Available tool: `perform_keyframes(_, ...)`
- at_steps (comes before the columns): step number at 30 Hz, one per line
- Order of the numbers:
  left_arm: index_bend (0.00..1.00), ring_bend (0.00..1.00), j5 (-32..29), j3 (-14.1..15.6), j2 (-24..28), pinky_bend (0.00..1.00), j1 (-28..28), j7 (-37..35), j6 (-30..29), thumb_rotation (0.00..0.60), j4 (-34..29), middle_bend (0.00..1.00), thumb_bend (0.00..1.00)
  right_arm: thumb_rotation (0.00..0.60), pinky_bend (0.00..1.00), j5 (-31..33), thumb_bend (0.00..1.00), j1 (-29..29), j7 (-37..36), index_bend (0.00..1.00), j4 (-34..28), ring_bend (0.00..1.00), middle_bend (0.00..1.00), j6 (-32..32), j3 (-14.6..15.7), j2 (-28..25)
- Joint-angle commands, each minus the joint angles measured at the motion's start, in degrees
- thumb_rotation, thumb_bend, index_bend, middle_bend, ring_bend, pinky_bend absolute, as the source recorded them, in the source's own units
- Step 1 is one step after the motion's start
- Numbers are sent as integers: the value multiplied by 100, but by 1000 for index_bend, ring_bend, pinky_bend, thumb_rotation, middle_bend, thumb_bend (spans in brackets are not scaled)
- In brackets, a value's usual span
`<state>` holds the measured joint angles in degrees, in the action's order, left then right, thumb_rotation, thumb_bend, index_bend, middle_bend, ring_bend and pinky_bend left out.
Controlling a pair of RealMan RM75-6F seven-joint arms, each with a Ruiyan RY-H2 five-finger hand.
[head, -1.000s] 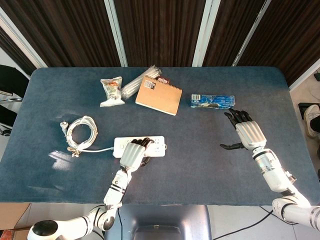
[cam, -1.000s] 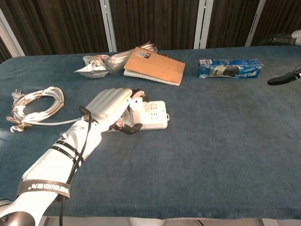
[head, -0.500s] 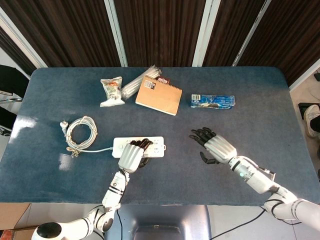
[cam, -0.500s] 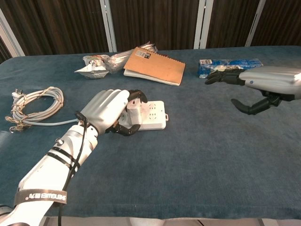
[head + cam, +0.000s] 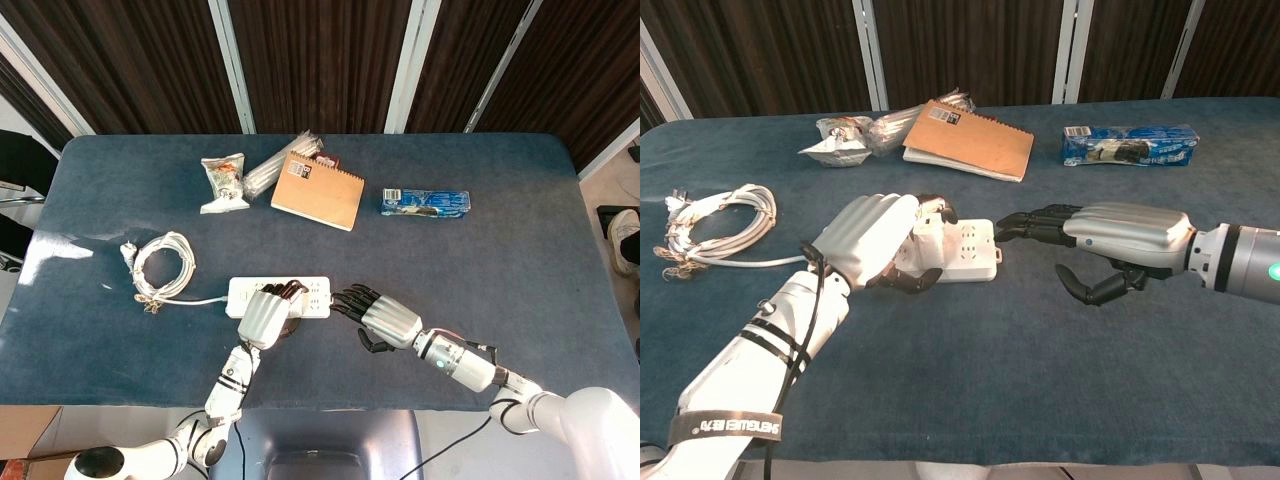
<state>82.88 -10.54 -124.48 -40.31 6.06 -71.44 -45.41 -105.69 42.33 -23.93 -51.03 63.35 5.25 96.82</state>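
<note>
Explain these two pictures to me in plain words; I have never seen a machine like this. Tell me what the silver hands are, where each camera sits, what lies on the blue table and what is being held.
This is a robot with two arms, each ending in a silver, human-like hand. One picture looks down from its head, the other looks forward from its chest.

The left hand grips a white adapter on a white power strip that lies on the blue table; its cord runs to a coil of white cable. The right hand holds nothing: its fingers are spread and its dark fingertips reach close to the strip's end. Whether they touch it cannot be told.

Further back lie a brown spiral notebook, a blue packet, a small snack bag and a clear-wrapped bundle.
</note>
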Motion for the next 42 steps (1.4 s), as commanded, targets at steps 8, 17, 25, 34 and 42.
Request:
perform_keyframes(8,361,416,62,47,24,545,10,-38,-3,600,-11,452,446,444,0,263,849,234,250,8,-17,0,6,-600,45,186)
perform_keyframes(17,366,419,311,211,9,543,43,-83,-253,600,159,457,449,445,0,495,848,298,503,3,-257,0,6,-880,51,182)
perform_keyframes(25,367,418,654,299,-15,538,-33,23,-717,600,457,457,450,444,0,629,849,326,670,0,-447,0,6,-1000,32,136)
perform_keyframes(34,355,411,840,377,817,523,250,-144,-1296,600,-536,443,449,444,0,753,849,152,810,0,-929,0,6,-373,-167,-262)
perform_keyframes(42,325,383,607,811,2413,420,1089,-166,-1382,600,-2264,422,440,447,0,769,765,-215,1106,0,-1924,0,12,659,-393,-1406)
